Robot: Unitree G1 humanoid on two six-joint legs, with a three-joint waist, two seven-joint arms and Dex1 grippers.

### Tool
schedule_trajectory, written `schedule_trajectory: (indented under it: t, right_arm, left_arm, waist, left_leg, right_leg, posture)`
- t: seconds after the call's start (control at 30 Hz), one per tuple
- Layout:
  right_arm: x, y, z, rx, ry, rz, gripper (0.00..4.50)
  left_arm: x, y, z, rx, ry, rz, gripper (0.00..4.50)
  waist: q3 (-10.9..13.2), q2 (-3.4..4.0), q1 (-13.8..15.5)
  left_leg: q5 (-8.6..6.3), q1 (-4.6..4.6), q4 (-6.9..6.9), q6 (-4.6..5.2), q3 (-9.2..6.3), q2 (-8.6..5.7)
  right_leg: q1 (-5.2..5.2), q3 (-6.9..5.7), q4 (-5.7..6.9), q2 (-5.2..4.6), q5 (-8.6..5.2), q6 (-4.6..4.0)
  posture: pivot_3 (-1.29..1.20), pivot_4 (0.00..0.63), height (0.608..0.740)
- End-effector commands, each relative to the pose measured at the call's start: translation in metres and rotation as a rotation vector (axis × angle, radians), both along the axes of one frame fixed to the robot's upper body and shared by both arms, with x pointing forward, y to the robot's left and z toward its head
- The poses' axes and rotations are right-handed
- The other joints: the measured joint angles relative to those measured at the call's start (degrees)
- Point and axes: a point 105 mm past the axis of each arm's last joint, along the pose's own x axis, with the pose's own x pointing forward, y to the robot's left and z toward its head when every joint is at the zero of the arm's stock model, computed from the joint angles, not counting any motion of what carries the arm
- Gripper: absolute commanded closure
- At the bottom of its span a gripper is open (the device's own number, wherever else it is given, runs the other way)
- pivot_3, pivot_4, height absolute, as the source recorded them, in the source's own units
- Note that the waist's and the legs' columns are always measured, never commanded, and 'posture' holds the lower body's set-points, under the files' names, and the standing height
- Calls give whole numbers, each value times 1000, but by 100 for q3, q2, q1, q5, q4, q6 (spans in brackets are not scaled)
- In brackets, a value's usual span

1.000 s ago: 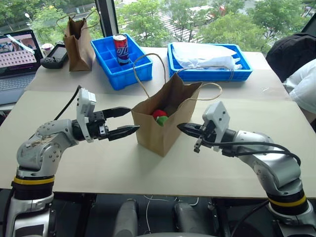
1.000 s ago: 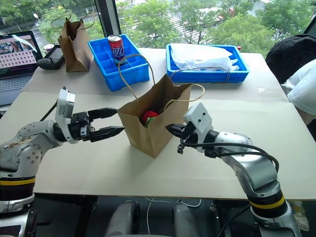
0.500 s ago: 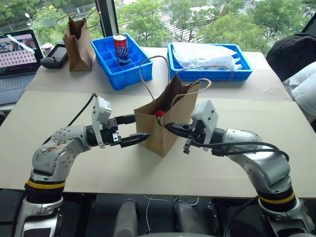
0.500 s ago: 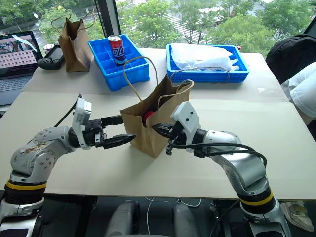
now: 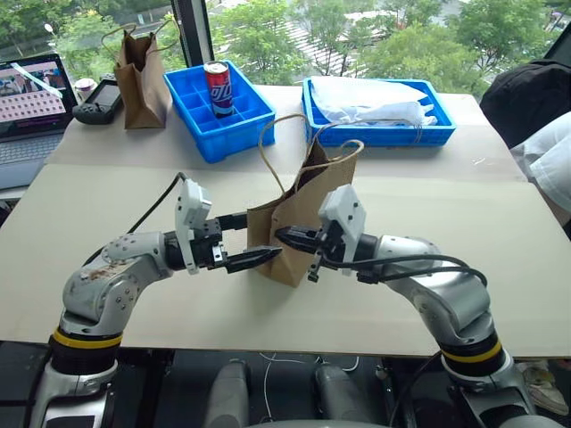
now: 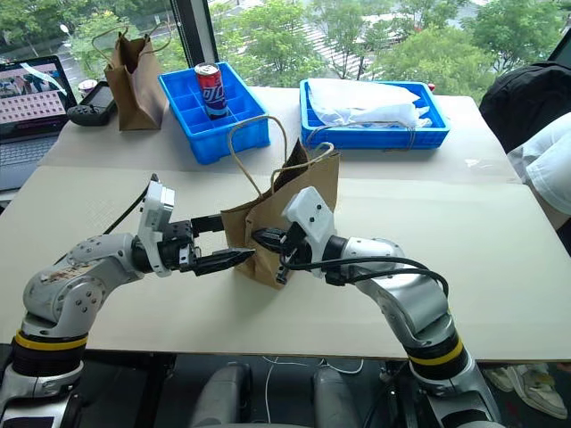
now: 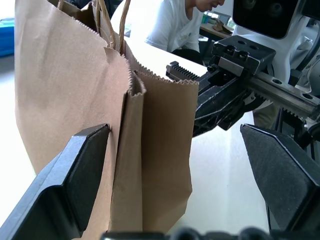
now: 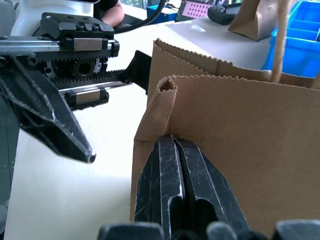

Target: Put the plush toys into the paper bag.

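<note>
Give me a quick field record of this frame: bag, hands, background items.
bag: wide brown kraft paper bag, upright mid-table, top pressed narrow, contents hidden
left hand: left hand open, fingers straddling the bag's near corner
right hand: right hand shut, tips pressed against the bag's side
background: narrower brown paper bag; red soda can in blue compartment tray; second blue tray holding white plastic
</note>
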Motion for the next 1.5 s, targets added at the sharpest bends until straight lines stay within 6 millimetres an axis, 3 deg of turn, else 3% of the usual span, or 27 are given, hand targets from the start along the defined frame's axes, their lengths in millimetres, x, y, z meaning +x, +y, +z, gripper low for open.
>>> schedule_trajectory:
  t: [0.03, 0.1, 0.2, 0.43, 0.47, 0.93, 1.07, 1.13, 1.17, 1.27, 1.5]
  right_arm:
    - [-2, 7, 10, 26, -60, 30, 4480]
    - [-1, 7, 10, 28, -65, 30, 4480]
    - [0, 8, 9, 27, -69, 30, 4500]
    - [1, 8, 4, 25, -63, 20, 4500]
    - [1, 8, 4, 25, -63, 19, 4500]
    - [-3, 0, 2, 17, -44, -5, 4500]
    - [-5, 1, 1, 23, -27, -1, 4500]
    - [-5, 3, 2, 26, -31, -1, 4500]
    - [-6, 3, 3, 27, -31, -2, 4500]
    - [-6, 3, 3, 25, -30, -4, 4500]
    - [-6, 3, 1, 22, -19, -5, 4500]
  left_arm:
    - [-4, -6, 2, 11, -14, -20, 0]
    - [-2, -6, 0, 27, -9, -16, 0]
    - [8, -5, -5, 46, -5, 29, 663]
    - [23, -5, 0, 6, 9, 86, 3269]
    - [24, -6, -1, 7, 10, 88, 3470]
    - [36, 0, -5, 42, 7, 101, 3497]
    - [35, -3, 0, -15, 31, 96, 3497]
    - [29, -4, 5, -64, 70, 62, 2487]
    - [28, -4, 7, -67, 71, 54, 2342]
    - [30, -5, 12, -98, 69, 80, 1207]
    - [33, -7, 16, -136, 96, 100, 1207]
  waist:
    - [0, 0, -6]
    - [0, 0, -6]
    - [0, 0, 2]
    - [0, 0, 5]
    - [0, 0, 5]
    - [0, 0, 4]
    - [0, 0, 5]
    - [0, 0, 4]
    - [0, 0, 4]
    - [0, 0, -7]
    - [0, 0, 3]
  left_leg:
    - [0, 0, 0, 0, 0, 0]
    - [0, 1, 0, 0, 0, 0]
    - [0, 1, 0, 0, 0, 0]
    - [0, 1, 0, 0, 0, 0]
    - [0, 0, 0, 0, 0, 0]
    - [0, 0, 0, 0, 0, -1]
    - [0, 0, 0, 0, 0, -1]
    - [0, 0, 0, 0, 0, -1]
    - [0, 0, 0, 0, 0, -1]
    - [0, 0, 0, 0, -2, 0]
    - [0, 0, 0, 0, -3, -1]
  right_leg:
    - [0, 0, 0, 0, 0, 0]
    - [0, 0, 1, 1, 0, 0]
    - [1, 0, 1, 0, 0, 0]
    - [0, 0, 0, 0, 0, 0]
    - [0, 0, 0, 0, 0, 0]
    - [0, 0, 1, 0, 0, 0]
    - [1, 0, 1, 0, 0, 0]
    - [1, 0, 1, 1, 0, 0]
    - [0, -1, 2, 1, 0, 0]
    - [-1, -1, 3, 1, 0, 0]
    - [0, -1, 2, 1, 0, 0]
  posture:
    - [0, 150, 689]
    - [0, 150, 689]
    - [0, 150, 689]
    - [0, 150, 689]
    - [0, 150, 689]
    - [0, 150, 689]
    - [0, 150, 689]
    - [0, 150, 689]
    - [0, 150, 689]
    - [0, 150, 689]
    - [0, 150, 689]
